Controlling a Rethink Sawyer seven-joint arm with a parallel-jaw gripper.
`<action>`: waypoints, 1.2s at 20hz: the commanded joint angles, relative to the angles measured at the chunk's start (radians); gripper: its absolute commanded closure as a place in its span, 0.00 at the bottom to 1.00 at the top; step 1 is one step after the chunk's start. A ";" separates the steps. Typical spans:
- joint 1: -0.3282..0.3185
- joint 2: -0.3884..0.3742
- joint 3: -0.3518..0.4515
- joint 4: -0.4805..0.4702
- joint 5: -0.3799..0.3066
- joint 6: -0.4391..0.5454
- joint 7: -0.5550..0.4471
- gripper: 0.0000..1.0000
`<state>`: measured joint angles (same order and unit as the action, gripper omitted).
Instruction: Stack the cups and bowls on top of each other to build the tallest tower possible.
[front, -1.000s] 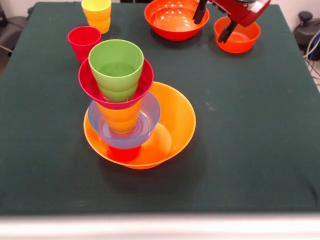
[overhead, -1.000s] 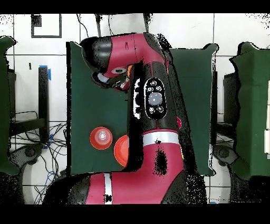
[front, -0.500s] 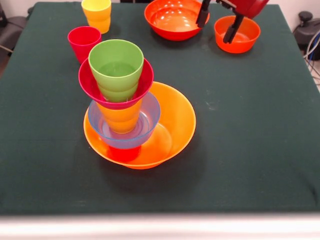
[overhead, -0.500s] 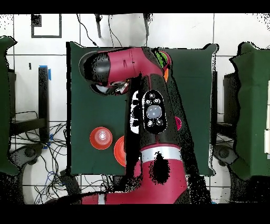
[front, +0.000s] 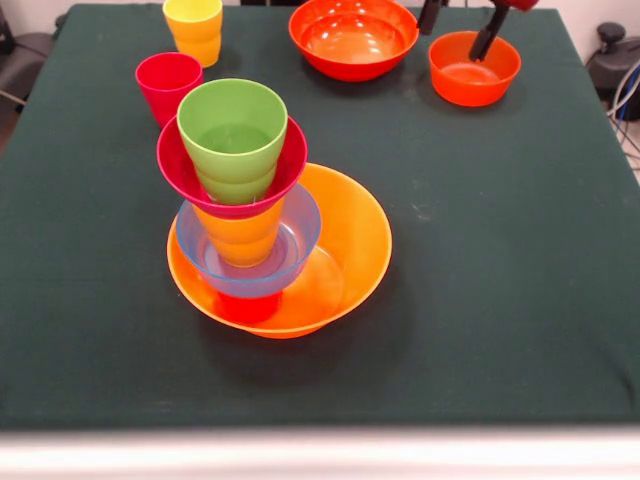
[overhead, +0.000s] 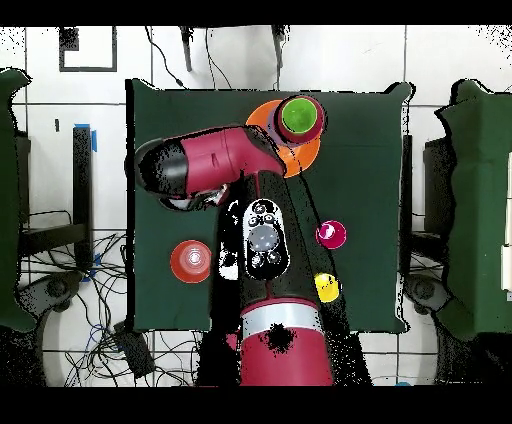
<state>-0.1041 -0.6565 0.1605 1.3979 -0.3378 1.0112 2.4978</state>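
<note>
Green table wide open right of tower.

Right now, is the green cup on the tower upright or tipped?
Upright. The green cup stands mouth up in the magenta bowl, its rim level and its inside empty.

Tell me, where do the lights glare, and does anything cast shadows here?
Front view: white glare spots sit inside the red-orange bowl, and the tower drops a soft shadow on the green cloth. Overhead view: the arm hides much of the table.
</note>
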 joint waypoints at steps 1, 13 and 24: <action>0.036 0.037 -0.019 0.172 0.027 -0.108 0.122 0.00; 0.072 0.126 -0.053 0.224 0.081 -0.227 0.175 0.00; 0.145 0.190 -0.111 0.188 0.119 -0.268 0.192 0.00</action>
<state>0.0000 -0.5581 0.0485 1.5611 -0.2577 0.8161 2.4978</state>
